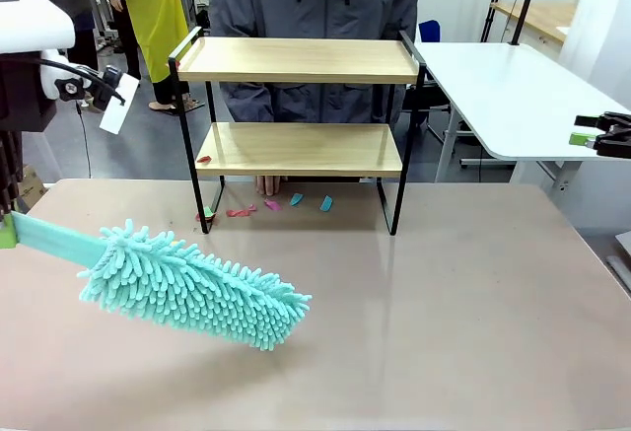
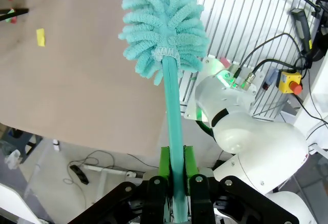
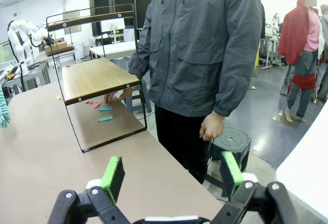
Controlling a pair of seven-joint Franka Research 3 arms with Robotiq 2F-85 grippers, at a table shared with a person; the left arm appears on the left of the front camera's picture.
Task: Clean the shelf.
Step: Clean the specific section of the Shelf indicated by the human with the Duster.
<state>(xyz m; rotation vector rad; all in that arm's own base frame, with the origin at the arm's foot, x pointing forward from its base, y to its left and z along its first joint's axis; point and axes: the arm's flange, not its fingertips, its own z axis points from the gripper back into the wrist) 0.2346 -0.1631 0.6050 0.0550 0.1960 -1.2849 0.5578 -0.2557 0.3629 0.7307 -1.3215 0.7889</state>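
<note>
The left gripper (image 2: 176, 157) pinched the handle of a fluffy teal duster (image 1: 192, 288), whose head lay over the near left of the table (image 1: 473, 293). The right gripper (image 3: 172, 174) stood spread and held nothing. The shelf (image 1: 301, 61) stood at the far edge, in front of a person, with coloured scraps (image 1: 296, 200) beneath it.

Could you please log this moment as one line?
left tool: shut on duster | right tool: open | duster: short of shelf | scraps: on table under shelf
</note>
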